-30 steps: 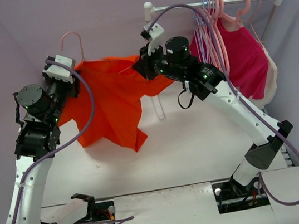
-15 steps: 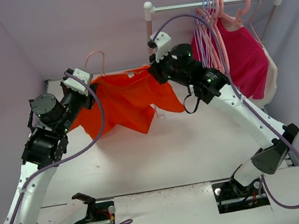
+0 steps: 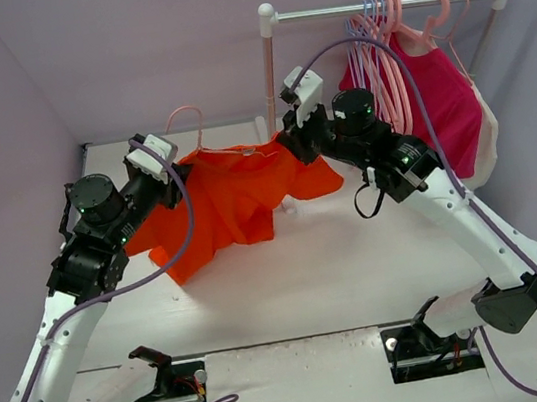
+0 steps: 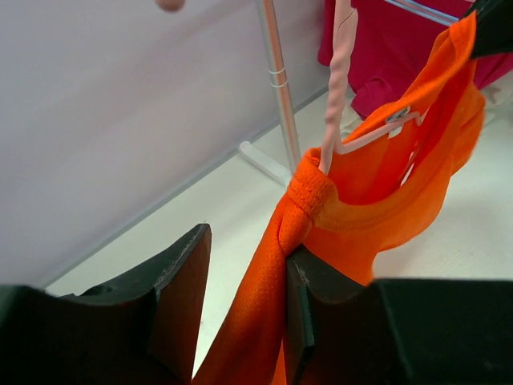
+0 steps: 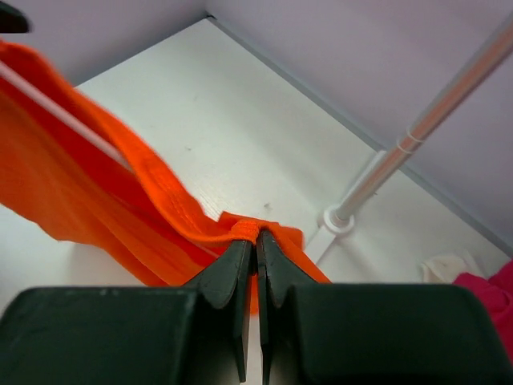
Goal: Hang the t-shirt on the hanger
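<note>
The bright orange t-shirt (image 3: 232, 191) hangs stretched between my two grippers above the table. The pale pink hanger (image 3: 185, 117) sits inside its neck, hook sticking up. In the left wrist view the hanger (image 4: 341, 72) drops into the collar and one arm runs under the t-shirt (image 4: 385, 200) towards my jaws. My left gripper (image 4: 248, 241) holds that cloth-covered arm, jaws partly apart, with the cloth against the right finger. My left gripper (image 3: 179, 171) is at the shirt's left shoulder. My right gripper (image 5: 256, 237) is shut on a fold of the collar edge (image 5: 240, 233), at the right shoulder (image 3: 285, 143).
A clothes rack stands at the back right, with its rail (image 3: 386, 3), post (image 3: 271, 69) and foot (image 5: 337, 218). On it hang several pink and lavender hangers (image 3: 378, 53) and a magenta shirt (image 3: 441, 104). Lilac walls close in on the left and at the back.
Both grippers have carried the shirt and hanger to the right and lower. The hook has shifted right with the left gripper, and the cloth now hangs more bunched between them.
</note>
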You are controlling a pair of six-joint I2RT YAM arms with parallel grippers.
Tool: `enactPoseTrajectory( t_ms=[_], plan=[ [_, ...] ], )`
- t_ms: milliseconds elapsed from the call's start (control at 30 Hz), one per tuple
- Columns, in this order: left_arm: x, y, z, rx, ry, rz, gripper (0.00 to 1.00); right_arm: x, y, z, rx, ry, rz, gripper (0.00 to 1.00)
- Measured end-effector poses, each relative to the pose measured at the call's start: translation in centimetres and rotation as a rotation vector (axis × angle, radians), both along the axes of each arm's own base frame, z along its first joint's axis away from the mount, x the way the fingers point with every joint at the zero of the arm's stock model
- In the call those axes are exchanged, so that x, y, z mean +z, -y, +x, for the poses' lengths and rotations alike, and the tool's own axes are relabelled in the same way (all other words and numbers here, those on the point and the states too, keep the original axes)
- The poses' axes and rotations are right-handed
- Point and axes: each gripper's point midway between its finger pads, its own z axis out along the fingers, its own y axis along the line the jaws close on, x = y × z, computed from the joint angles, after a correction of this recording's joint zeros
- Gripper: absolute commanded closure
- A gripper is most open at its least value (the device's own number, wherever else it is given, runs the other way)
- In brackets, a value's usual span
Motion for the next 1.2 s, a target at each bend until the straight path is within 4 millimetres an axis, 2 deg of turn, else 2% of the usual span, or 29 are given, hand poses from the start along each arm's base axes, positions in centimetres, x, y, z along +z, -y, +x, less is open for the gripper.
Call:
enactPoseTrajectory(
  t_ms=[200, 367, 533, 700, 933, 1200],
  plan=[
    [-1.0, 0.8, 0.7, -0.007, -0.021, -0.058, 1.00, -0.2, -3.7, -1.7, 0.094, -0.015, 0.002, 1.00],
    [-1.2, 1.2, 1.1, -0.009, -0.018, -0.102, 1.00, -1.0, -5.5, -2.7, 0.136, -0.039, -0.006, 1.00],
    [-3.3, 2.0, 0.6, -0.054, -0.059, -0.112, 1.00, -1.1, -5.4, -2.4, 0.117, -0.029, -0.018, 1.00],
    [-6.1, 1.8, -0.9, -0.078, -0.116, -0.080, 1.00, -1.9, -3.9, -2.1, 0.068, -0.012, -0.058, 1.00],
    [-5.6, 1.2, -2.1, -0.094, -0.106, -0.077, 1.00, -1.4, -2.8, -2.7, 0.075, 0.017, -0.076, 1.00],
    [-6.5, 2.7, -1.1, -0.143, -0.149, -0.080, 1.00, -2.0, -5.0, -3.5, 0.173, -0.016, -0.067, 0.99]
  ],
)
